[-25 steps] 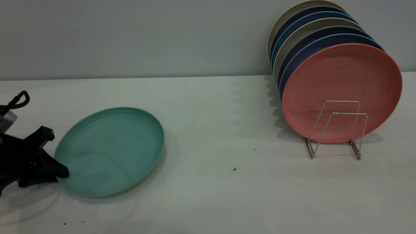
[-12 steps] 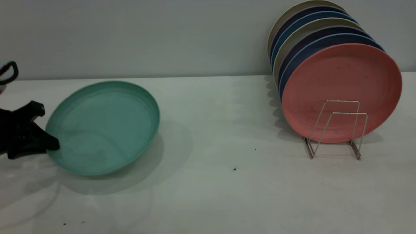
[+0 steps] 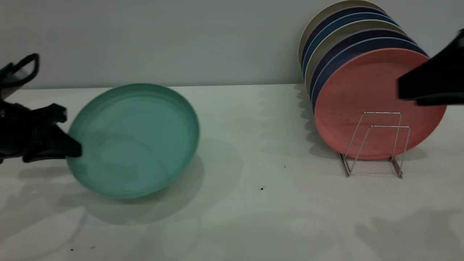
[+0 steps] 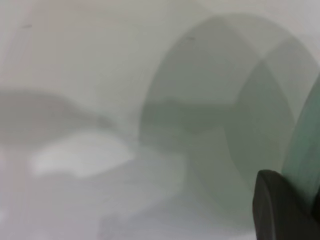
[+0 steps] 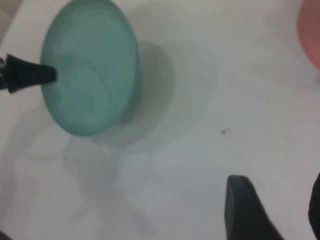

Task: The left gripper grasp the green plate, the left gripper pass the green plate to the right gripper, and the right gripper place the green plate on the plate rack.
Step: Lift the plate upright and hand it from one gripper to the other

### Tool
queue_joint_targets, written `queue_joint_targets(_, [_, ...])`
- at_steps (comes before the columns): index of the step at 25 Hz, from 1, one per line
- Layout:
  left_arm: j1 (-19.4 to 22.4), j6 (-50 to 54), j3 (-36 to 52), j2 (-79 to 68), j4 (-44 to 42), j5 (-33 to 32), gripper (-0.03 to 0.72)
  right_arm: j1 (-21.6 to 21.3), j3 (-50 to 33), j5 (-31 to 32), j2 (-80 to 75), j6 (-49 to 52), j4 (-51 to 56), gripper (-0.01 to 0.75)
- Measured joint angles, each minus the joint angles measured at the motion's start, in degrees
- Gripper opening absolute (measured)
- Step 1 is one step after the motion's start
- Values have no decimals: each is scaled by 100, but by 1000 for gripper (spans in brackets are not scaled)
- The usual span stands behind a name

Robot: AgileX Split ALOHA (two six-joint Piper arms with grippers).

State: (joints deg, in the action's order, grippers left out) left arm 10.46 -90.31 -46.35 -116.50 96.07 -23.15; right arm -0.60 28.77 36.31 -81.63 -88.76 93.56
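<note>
The green plate (image 3: pixel 133 139) is held tilted above the table at the left. My left gripper (image 3: pixel 74 150) is shut on its left rim. The plate's rim also shows in the left wrist view (image 4: pixel 306 155) beside my own jaw, and whole in the right wrist view (image 5: pixel 90 67). My right gripper (image 3: pixel 400 90) comes in from the right edge, high up in front of the salmon-pink plate (image 3: pixel 369 94). Its jaws stand apart and hold nothing (image 5: pixel 275 207). The wire plate rack (image 3: pixel 375 145) stands at the right, its two front loops bare.
Several plates, cream, dark blue, blue and pink, stand upright in the rack (image 3: pixel 348 40) against the back wall. Small dark specks lie on the white table (image 3: pixel 261 188) between the green plate and the rack.
The left gripper has lifted the green plate off the table, tilted it more upright and carried it a little to the right. The right gripper has come into view at the right edge.
</note>
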Motion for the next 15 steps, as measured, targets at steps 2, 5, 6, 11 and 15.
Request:
queue_joint_targets(2, [-166, -46, 5, 86, -15, 4, 15, 0, 20, 377, -497, -599, 494, 334])
queue_joint_targets(5, [-277, -89, 5, 182, -15, -56, 15, 0, 160, 994, -1218, -929, 710, 334])
queue_joint_targets(6, [-281, -96, 5, 199, -15, -140, 15, 0, 231, 1164, -1392, -961, 732, 334])
queue_joint_targets(11, [-331, -100, 11, 208, -15, -409, 15, 27, 599, 1679, -2131, -1016, 776, 334])
queue_joint_targets(15, [-505, -60, 11, 208, -15, -455, 14, 206, 907, 1728, -2398, -1016, 781, 334])
